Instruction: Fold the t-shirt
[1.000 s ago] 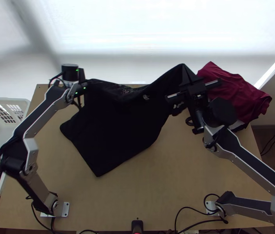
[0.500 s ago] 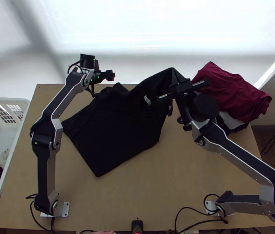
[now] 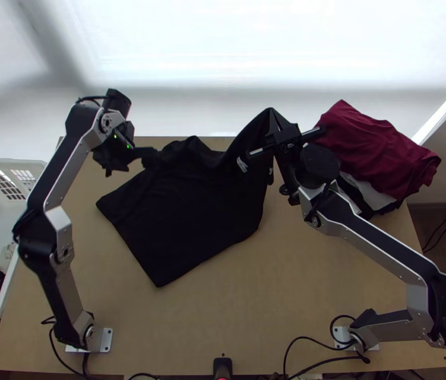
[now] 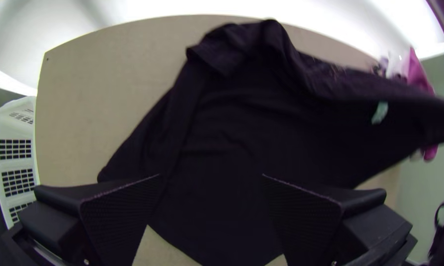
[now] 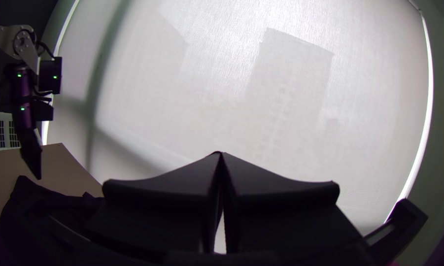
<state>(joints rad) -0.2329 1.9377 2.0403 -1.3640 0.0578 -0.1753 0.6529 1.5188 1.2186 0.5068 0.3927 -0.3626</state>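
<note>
Top view: black t-shirt (image 3: 185, 221) lay part-spread on wooden table (image 3: 273, 304), its 1 o'clock part raised, clenched in right gripper (image 5: 221, 153). Left gripper (image 4: 212, 175), released, hung near 11 o'clock edge. Step seemed straightening; next move likely needed left gripper at shirt's front edge.

Bright backlight through a pale screen (image 3: 223, 63), soft shadow bands, wrist views bowed at edges
</note>
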